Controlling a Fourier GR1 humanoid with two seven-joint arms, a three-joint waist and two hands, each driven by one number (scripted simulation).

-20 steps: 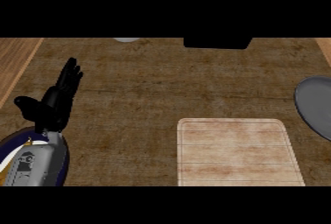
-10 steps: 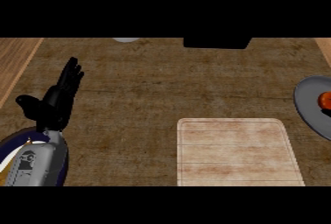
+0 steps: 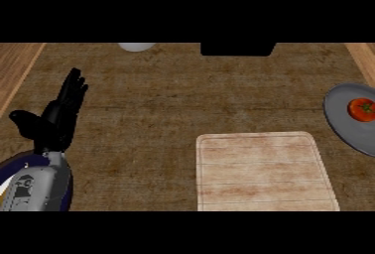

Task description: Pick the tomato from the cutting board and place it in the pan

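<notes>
Tomato (image 3: 361, 109) now shows fully in pan (image 3: 344, 124), far from left robot hand (image 3: 57, 119).

we have one view: head cam | looks steeply down on counter (image 3: 168, 99) | board (image 3: 264, 171) low centre, pan (image 3: 344, 124) cut by right edge | no second view to overlap

Red tomato (image 3: 362, 109) in grey pan (image 3: 344, 126)

More of the grey pan (image 3: 344, 124) at the right edge shows now than a second ago, and the red tomato (image 3: 362, 109), absent then and only part-seen half a second ago, sits whole inside it.
</notes>
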